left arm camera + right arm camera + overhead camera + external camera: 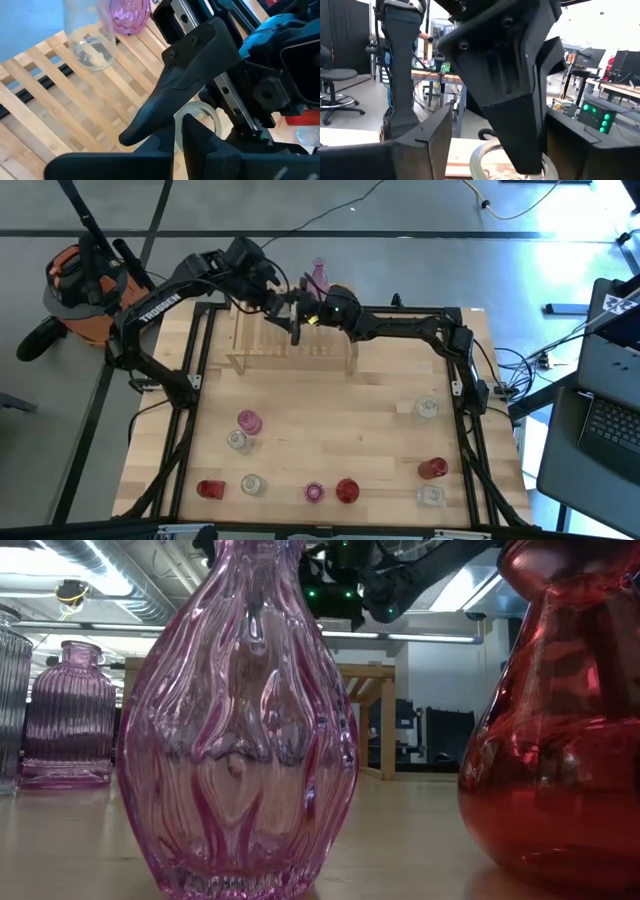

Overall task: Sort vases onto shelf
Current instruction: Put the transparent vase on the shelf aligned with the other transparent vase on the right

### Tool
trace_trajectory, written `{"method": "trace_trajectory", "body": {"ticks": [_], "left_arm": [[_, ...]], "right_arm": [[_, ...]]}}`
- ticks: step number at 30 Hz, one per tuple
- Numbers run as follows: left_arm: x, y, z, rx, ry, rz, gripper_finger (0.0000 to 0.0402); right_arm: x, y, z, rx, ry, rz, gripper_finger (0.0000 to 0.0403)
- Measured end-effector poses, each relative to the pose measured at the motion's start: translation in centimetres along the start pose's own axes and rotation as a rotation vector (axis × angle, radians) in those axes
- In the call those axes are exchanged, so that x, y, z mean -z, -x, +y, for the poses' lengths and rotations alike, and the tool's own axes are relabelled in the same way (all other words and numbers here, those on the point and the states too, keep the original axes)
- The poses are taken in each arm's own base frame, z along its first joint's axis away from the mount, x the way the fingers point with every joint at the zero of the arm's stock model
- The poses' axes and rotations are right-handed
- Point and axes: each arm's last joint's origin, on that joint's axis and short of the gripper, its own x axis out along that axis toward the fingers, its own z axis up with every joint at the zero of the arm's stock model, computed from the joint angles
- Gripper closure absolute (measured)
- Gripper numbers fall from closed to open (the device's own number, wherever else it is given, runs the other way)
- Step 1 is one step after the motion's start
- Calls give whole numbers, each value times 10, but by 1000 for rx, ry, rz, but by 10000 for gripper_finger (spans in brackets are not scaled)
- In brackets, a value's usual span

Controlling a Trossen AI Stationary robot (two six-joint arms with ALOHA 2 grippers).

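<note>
Light wooden slatted shelf [290, 345] at the far middle of the desk [330, 430], with both arms meeting above its right part. A pink slim-necked vase [319, 276] stands at the shelf's far edge; in the left wrist view the same pink vase [129, 15] is seen beside a clear glass vase [92, 42], both on the slats. Left hand [297, 325], reaching in from the far left, has its fingers pressed together, and the rim of a clear glass vase [197, 117] shows just beneath its fingertips; whether it is gripped cannot be told. Right hand [312, 310], reaching in from the right, sits just beside the left hand; its fingers stand spread on either side of the left hand's dark finger in the right wrist view, with the same clear rim [487, 160] below. On the near half of the desk stand the remaining vases: a pink one [249, 421] touching a clear one [237, 441] at left, a red squat one [210, 489], a clear one [251, 484], a pink one [314, 492] and a red one [346, 491] along the near edge, and at right a clear one [427, 408], a red one [432, 469] and a clear one [431, 496]. An orange vacuum [85, 285] stands on the floor at far left.
</note>
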Motion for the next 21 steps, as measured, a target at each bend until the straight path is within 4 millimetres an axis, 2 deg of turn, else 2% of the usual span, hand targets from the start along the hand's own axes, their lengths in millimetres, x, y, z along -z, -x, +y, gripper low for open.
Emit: {"method": "trace_trajectory", "body": {"ticks": [5, 13, 21], "left_arm": [[-3, 3, 9, 38, 12, -3, 396], [-7, 10, 24, 13, 14, -25, 396], [-15, -2, 25, 50, 4, -42, 396]], "right_arm": [[-18, 3, -1, 0, 77, 105, 156], [-73, 23, -2, 127, 256, 170, 155], [-110, 48, -4, 219, 341, 257, 155]]}}
